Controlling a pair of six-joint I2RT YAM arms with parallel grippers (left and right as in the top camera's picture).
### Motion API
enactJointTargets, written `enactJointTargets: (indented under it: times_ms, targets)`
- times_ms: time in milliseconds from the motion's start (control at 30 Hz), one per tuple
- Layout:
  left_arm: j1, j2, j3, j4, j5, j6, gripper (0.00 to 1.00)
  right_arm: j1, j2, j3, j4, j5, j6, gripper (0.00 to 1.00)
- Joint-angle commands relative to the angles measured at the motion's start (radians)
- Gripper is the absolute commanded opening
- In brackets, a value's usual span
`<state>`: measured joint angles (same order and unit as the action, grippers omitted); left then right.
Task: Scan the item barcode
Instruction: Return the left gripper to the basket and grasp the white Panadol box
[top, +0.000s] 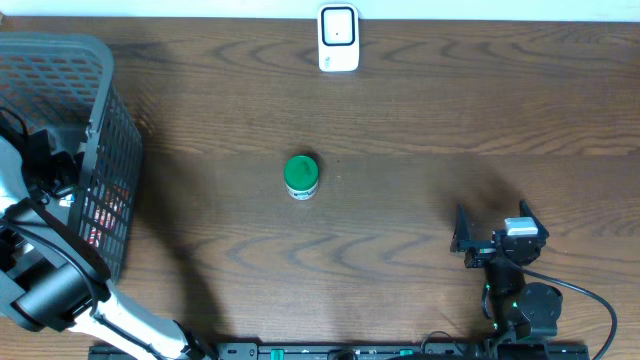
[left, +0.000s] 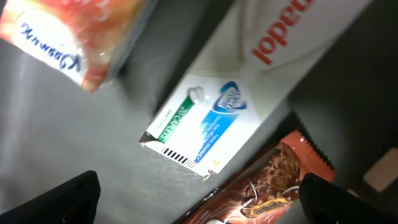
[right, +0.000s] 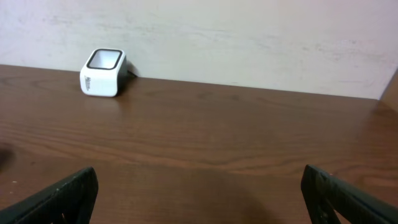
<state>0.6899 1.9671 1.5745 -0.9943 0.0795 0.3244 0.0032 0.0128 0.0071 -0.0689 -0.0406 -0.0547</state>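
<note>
A white barcode scanner (top: 338, 38) stands at the far middle edge of the table; the right wrist view shows the scanner (right: 102, 73) far off to the left. A small jar with a green lid (top: 301, 175) stands mid-table. My left arm reaches into the grey basket (top: 118, 150). There my left gripper (left: 199, 196) is open above a white box (left: 202, 121) with a barcode on its near edge and a brown snack wrapper (left: 273, 180), holding nothing. My right gripper (top: 492, 222) hovers open and empty over bare wood at the front right, its fingertips (right: 74, 190) wide apart.
Inside the basket also lies an orange packet (left: 74, 31). The basket fills the table's left end. A pale wall (right: 249, 37) rises behind the table's far edge.
</note>
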Motion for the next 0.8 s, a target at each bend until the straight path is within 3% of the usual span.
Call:
enactJointTargets:
  times_ms: [0,300,767]
  targets:
    - [-0.002,-0.011,-0.011,0.002,0.034,0.132,1.00,0.007,-0.005,-0.002,-0.003,0.006,0.016,0.99]
    - [-0.002,-0.010,-0.011,0.069,0.032,0.222,1.00,0.007,-0.005,-0.002,-0.003,0.006,0.016,0.99]
    - [-0.002,0.091,-0.011,0.144,0.070,0.225,0.98,0.007,-0.005,-0.002,-0.003,0.006,0.016,0.99]
